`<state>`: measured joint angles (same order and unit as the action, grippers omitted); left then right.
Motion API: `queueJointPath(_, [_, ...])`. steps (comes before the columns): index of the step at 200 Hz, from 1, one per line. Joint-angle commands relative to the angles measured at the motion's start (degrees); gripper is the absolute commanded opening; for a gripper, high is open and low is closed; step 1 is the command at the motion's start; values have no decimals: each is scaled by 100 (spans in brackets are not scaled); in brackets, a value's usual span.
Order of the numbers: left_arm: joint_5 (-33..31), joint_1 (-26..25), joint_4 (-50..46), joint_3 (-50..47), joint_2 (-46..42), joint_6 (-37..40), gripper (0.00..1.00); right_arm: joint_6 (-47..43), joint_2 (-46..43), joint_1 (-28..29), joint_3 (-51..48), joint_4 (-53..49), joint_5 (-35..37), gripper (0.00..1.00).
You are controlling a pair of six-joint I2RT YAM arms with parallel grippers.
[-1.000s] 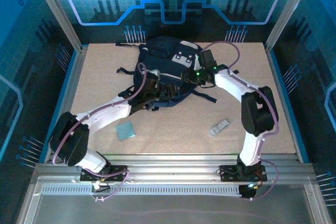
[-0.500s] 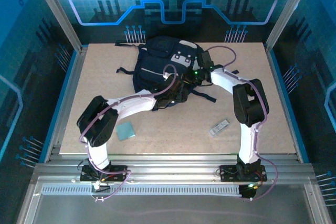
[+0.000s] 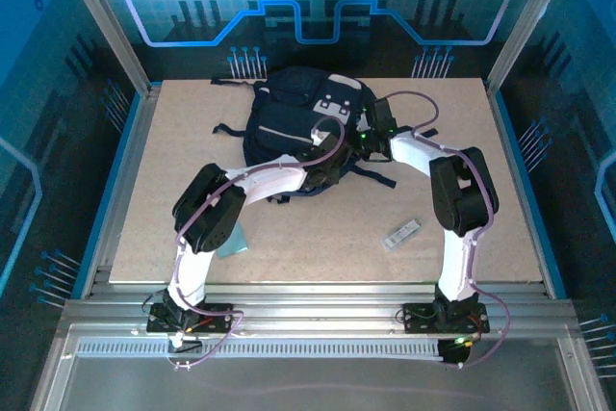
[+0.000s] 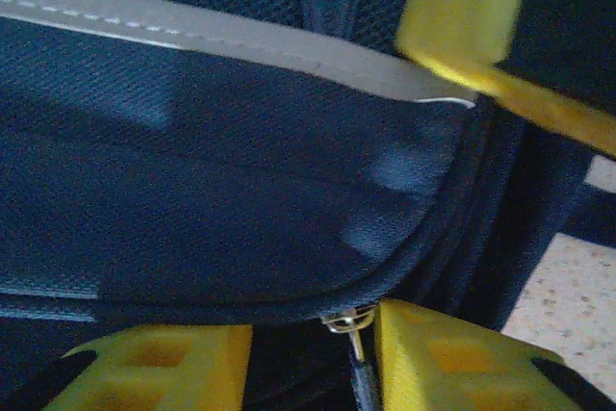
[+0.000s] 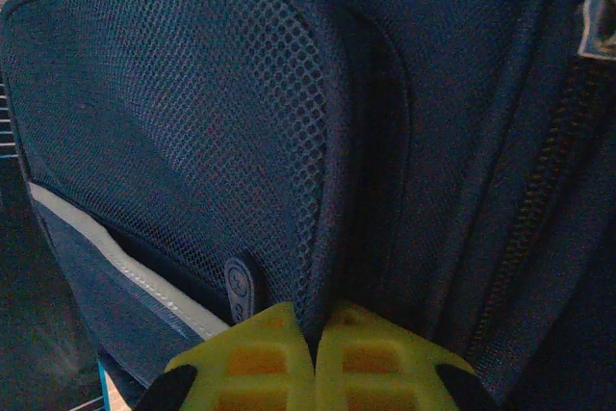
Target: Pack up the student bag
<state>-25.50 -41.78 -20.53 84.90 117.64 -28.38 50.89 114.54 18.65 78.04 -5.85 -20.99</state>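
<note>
Navy fabric student bag (image 3: pixel 284 117), interior hidden

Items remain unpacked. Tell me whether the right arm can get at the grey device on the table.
Probably not yet: the right claw is pinched shut on the student bag's fabric. The grey device lies uncovered on the table near that arm, so likely reachable after release.

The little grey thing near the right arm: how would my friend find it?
Start at the tan table and its big navy student bag at the far side. Come toward the near edge on the right, left of the right arm: the little grey thing lies alone on bare board. It is a slim, pale, slanted bar, unlike the flat teal square on the left.
</note>
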Motion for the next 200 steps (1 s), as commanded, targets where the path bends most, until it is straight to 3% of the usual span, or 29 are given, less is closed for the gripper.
queueJointPath(1, [107,36,-242,140,294,-46,33,102,-349,28,-5,319,-344,0])
queueJointPath(34, [373,189,-534,148,409,-108,5,-64,-405,33,-63,203,-74,0])
queueJointPath(46, [658,262,-511,7,283,-142,0,-118,-415,16,-138,188,-19,0])
queueJointPath(108, [2802,528,-555,-727,-1008,189,0,-1115,-249,-148,163,-603,426,0])
queueJointPath(162, [2839,947,-1512,-1021,-2105,803,0,-1916,-203,-336,534,-1286,469,0])
queueJointPath(200, [2944,1465,-1764,-1044,-2111,1536,0,-2498,-329,-480,719,-1796,324,0])
